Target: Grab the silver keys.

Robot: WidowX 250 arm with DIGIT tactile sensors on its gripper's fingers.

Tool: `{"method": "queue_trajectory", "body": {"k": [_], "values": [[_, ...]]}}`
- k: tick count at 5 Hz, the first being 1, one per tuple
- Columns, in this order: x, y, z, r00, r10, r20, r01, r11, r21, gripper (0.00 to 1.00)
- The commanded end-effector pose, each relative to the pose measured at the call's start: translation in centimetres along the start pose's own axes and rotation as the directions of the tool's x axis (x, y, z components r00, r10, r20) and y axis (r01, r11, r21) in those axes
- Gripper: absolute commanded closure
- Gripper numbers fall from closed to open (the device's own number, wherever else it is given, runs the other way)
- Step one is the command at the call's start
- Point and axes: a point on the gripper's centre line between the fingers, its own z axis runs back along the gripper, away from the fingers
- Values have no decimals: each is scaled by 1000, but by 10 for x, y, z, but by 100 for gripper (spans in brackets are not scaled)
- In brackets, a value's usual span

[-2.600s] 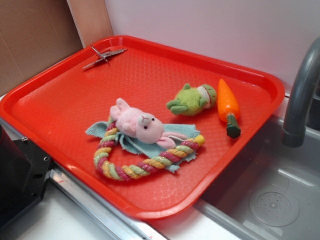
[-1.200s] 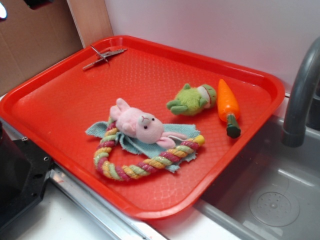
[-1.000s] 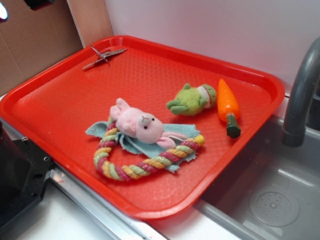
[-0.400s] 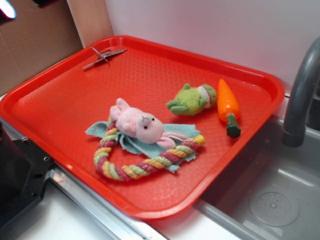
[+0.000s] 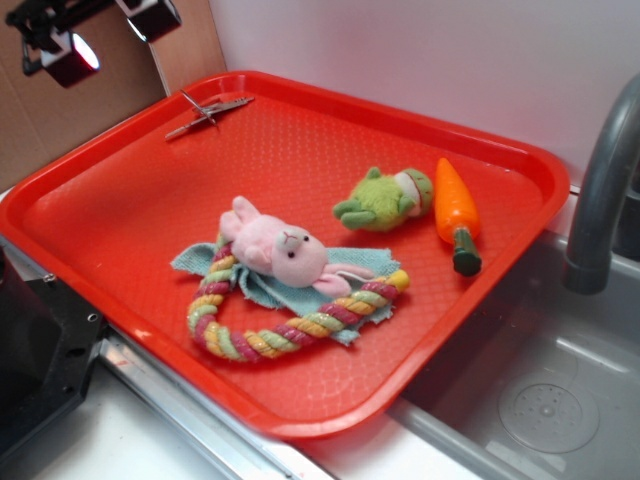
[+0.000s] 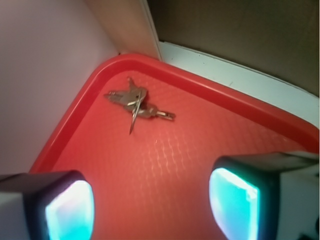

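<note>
Red tray (image 5: 120,200): pink bunny (image 5: 275,250), rope ring (image 5: 290,335), frog (image 5: 385,198), carrot (image 5: 456,212).

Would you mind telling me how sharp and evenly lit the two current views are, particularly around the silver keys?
Exterior view: evenly lit and fairly sharp; the silver keys are small but distinct on the red tray, and the hand at the top-left corner is partly cropped. Wrist view: the keys are reasonably clear, while the finger pads in the foreground are blurred and glow cyan-white.

Pale pinkish-white wall (image 5: 420,60) along the far edge. Brown cardboard panel (image 5: 60,110) and wooden strip (image 5: 185,45) at the far-left corner. Grey sink basin (image 5: 540,400) with dark grey faucet (image 5: 600,200) at the right edge. White countertop (image 5: 110,440) along the near edge.
</note>
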Motion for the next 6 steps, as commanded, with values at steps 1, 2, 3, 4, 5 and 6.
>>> {"method": "queue_trajectory", "body": {"k": [1,2,3,4,5,6], "values": [[34,11,-37,997,59,56,-62,997,49,0],[41,-5,-49,997,70,38,-72,996,51,0],[46,-19,-56,995,98,-1,-98,993,62,0],[45,-28,-64,992,112,-50,-109,992,57,0],[36,-33,-60,993,93,-74,-90,995,40,0],[35,-31,-48,994,84,-66,-83,996,21,0]]}}
